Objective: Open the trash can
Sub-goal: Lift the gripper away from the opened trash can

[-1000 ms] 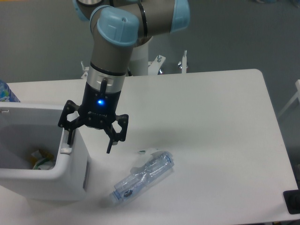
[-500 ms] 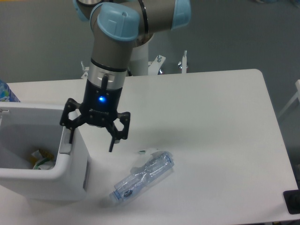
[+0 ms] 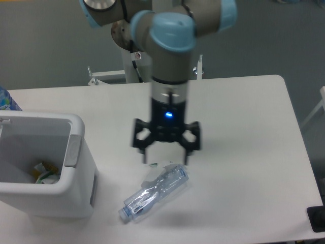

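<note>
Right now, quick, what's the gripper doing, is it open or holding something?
Gripper: open, jaws spread wide, holding nothing; it hangs high above the crushed bottle, away from the trash can.

One fixed cam only, so no overlap w/ any other view. It sits high on the side of the worktop (image 3: 244, 117) opposite the arm base, looking down at a steep angle toward the base, grey floor behind. Mid range: far edge and right corners of worktop in frame, left side cut off. Trash can (image 3: 76, 168) clipped at left edge; gripper (image 3: 166, 152) near centre; upper arm cropped at top. Bottle (image 3: 155, 193) lies low centre, nearest the cam.
</note>
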Available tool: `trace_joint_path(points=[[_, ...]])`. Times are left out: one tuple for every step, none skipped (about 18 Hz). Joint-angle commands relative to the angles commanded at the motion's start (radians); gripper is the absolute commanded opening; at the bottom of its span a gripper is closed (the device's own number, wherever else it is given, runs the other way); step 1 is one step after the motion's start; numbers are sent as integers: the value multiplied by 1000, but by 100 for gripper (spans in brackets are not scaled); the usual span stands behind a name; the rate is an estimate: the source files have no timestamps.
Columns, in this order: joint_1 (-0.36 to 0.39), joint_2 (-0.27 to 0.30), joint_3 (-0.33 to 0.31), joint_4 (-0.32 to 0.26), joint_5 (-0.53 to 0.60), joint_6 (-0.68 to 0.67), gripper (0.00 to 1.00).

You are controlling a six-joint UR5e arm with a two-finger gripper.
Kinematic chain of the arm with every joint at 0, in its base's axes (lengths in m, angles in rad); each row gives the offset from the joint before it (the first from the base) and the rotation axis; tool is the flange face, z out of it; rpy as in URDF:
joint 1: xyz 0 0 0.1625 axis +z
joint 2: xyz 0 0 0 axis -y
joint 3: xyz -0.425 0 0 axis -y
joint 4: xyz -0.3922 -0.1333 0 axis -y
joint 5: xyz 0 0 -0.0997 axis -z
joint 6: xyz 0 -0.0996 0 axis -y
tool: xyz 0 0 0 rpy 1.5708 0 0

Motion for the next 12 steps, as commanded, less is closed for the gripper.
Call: trace_joint_path(points=[[15,-20,-2,0,17,70,100],[32,-37,-2,0,28,149,100],[43,-55,0,-2,37,225,100],[57,-69,2,-3,49,291,100],[72,-80,2,-3,66,348,100],[75,-92,2,-5,84,394,100],[75,-97,2,-8,109,430,100],[75,-98,-3,-8,133,456,100],[75,-101,-5,-9,156,474,100],[77,-106,-6,-9,175,488,100],[77,-109,-8,-9,184,499,100],[77,-114,-8,-8,186,504,100]])
